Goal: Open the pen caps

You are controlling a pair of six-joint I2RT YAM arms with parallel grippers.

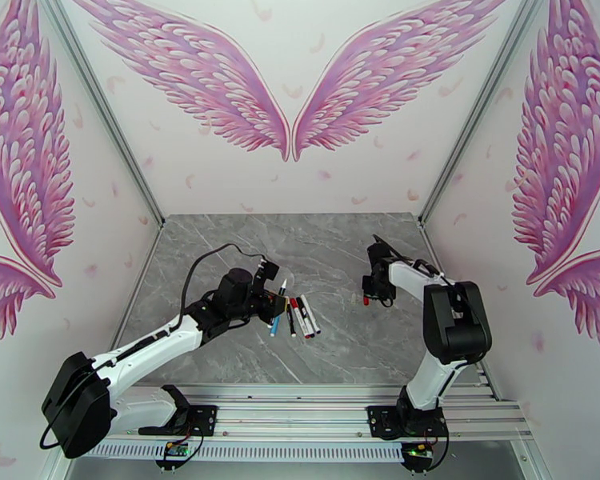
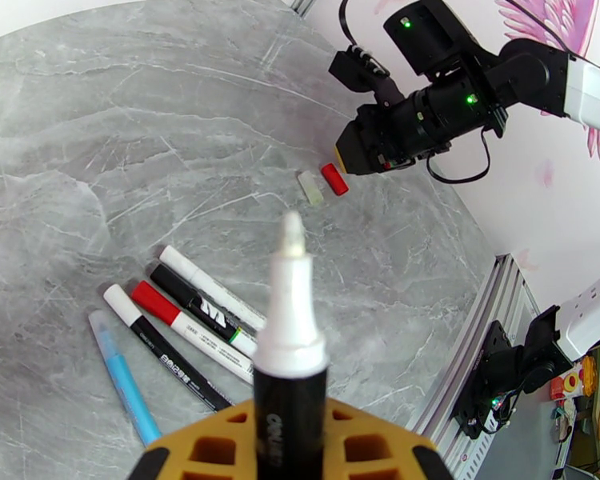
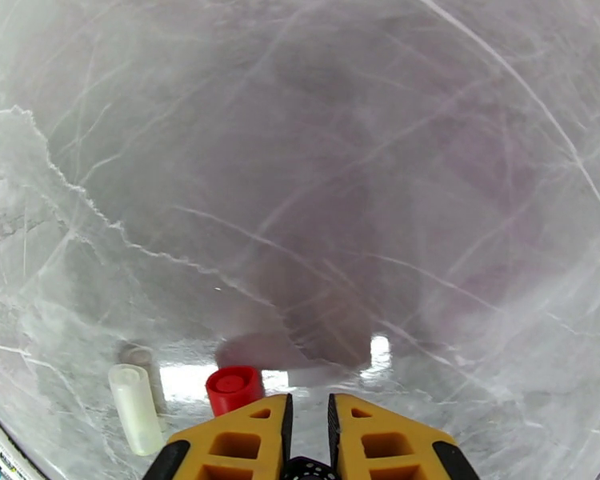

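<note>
My left gripper (image 2: 292, 430) is shut on a black-barrelled pen (image 2: 290, 346) that has no cap on it; its white tip points away from the wrist. Seen from above, that left gripper (image 1: 270, 304) hovers just left of several capped pens (image 1: 302, 316) lying side by side, among them a blue pen (image 2: 124, 378) and a red-capped pen (image 2: 190, 323). Two loose pen caps lie on the table to the right: a red cap (image 3: 234, 388) and a whitish cap (image 3: 136, 408). My right gripper (image 3: 310, 410) is open a little with nothing in it, just right of the red cap (image 1: 366, 300).
The grey marble tabletop (image 1: 316, 250) is bounded by white walls painted with pink wings. An aluminium rail (image 1: 300, 410) carrying the arm bases runs along the near edge. The right arm (image 2: 460, 98) hangs over the two caps.
</note>
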